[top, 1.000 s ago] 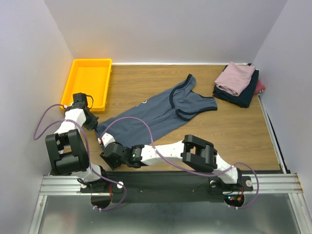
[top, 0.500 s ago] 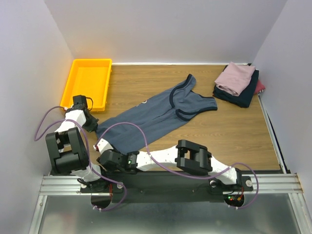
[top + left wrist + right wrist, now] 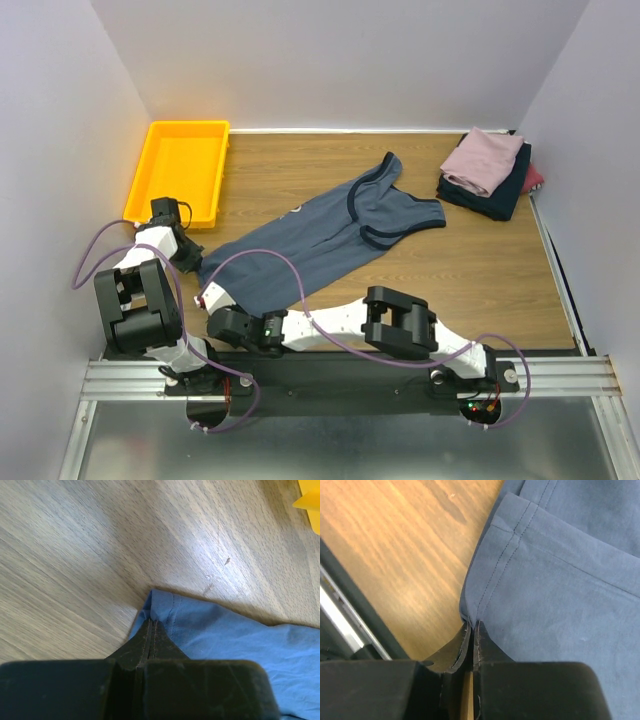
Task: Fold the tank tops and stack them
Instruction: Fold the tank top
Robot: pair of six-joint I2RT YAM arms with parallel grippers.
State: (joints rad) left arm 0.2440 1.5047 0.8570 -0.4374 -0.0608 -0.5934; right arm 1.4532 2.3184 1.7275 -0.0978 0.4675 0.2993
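Robotics lab test cell, plain pale walls (image 3: pixel 60 120) boxing a wood-grain tabletop (image 3: pixel 480 270), left arm (image 3: pixel 140 300) and right arm (image 3: pixel 400 322) bolted to an aluminium rail (image 3: pixel 570 375)

Slate-blue tank top (image 3: pixel 328 228), bright yellow tray (image 3: pixel 180 172)

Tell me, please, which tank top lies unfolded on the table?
The slate-blue tank top, spread open in the middle; the others sit folded in the stack at the far right.

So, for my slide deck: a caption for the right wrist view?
Right gripper shut on the hemmed edge of the slate-blue tank top, wooden table alongside.
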